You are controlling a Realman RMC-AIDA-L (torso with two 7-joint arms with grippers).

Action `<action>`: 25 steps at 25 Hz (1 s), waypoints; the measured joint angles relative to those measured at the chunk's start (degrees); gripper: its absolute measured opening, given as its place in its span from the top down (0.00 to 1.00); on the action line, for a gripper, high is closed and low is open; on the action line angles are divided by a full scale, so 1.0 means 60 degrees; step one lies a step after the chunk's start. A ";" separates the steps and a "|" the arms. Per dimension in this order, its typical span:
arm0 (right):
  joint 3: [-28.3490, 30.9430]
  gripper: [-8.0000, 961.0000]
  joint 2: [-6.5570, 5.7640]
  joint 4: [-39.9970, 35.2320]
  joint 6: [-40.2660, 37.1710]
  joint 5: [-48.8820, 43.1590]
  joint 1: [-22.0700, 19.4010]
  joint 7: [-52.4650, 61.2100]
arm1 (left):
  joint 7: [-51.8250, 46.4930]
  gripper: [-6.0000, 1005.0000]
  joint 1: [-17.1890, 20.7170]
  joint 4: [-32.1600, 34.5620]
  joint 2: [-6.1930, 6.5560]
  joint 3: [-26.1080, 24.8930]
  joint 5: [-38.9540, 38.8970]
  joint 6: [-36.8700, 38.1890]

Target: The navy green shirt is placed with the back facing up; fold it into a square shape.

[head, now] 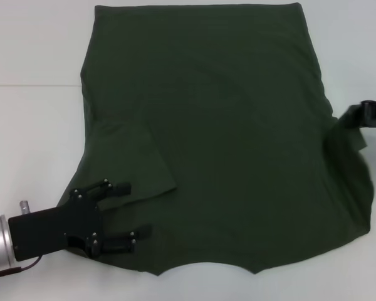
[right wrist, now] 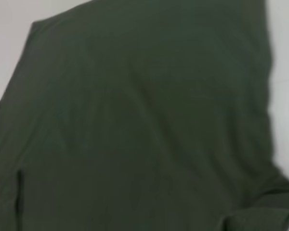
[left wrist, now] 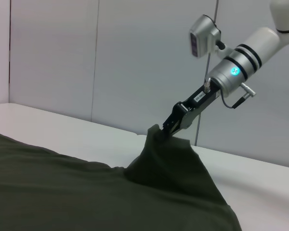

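Observation:
The navy green shirt (head: 225, 125) lies spread on the white table, filling most of the head view. Its left sleeve (head: 135, 160) is folded inward onto the body. My left gripper (head: 136, 210) rests open at the shirt's near left corner, one finger on either side of the sleeve's near edge, nothing pinched. At the right edge, my right gripper (head: 354, 116) is shut on the right sleeve. In the left wrist view the right gripper (left wrist: 164, 129) holds that cloth up in a peak above the shirt (left wrist: 62, 187). The shirt (right wrist: 144, 120) fills the right wrist view.
The white table (head: 25, 125) shows bare to the left of the shirt and along the near edge. A pale wall (left wrist: 111, 57) stands behind the table in the left wrist view.

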 joint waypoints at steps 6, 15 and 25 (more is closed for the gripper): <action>-0.0739 0.98 0.0286 0.0115 0.0241 -0.0041 0.0428 0.0045 | -0.0155 0.07 -0.0025 0.0016 0.0000 0.0000 0.0041 0.0001; -0.1350 0.94 0.0498 0.0124 0.0543 -0.0061 0.0623 0.0087 | -0.0161 0.07 0.0039 0.0036 -0.0007 0.0000 0.0008 0.0005; -0.1482 0.81 0.0557 0.0114 0.0465 -0.0008 0.0658 -0.0046 | -0.0161 0.07 0.0025 0.0004 -0.0014 0.0000 0.0001 0.0006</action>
